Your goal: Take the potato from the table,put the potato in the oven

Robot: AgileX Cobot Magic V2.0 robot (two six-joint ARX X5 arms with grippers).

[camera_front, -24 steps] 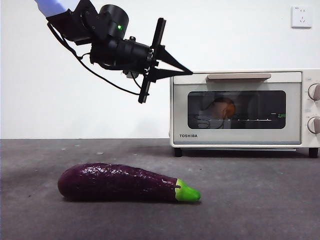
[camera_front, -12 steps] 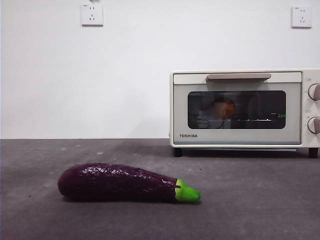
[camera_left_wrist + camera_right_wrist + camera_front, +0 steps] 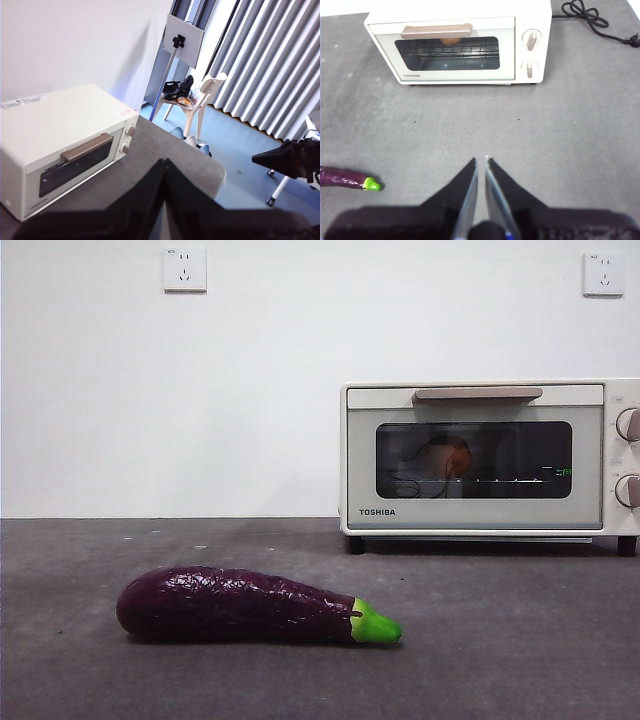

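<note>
The potato [image 3: 446,456] sits inside the closed oven [image 3: 480,455], well apart from both tools (each pinched together, empty).

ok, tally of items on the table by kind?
Oven: 1, door shut
Potato: 1, inside the oven behind the glass
Eggplant: 1, lying on the table
Total: 3
</note>
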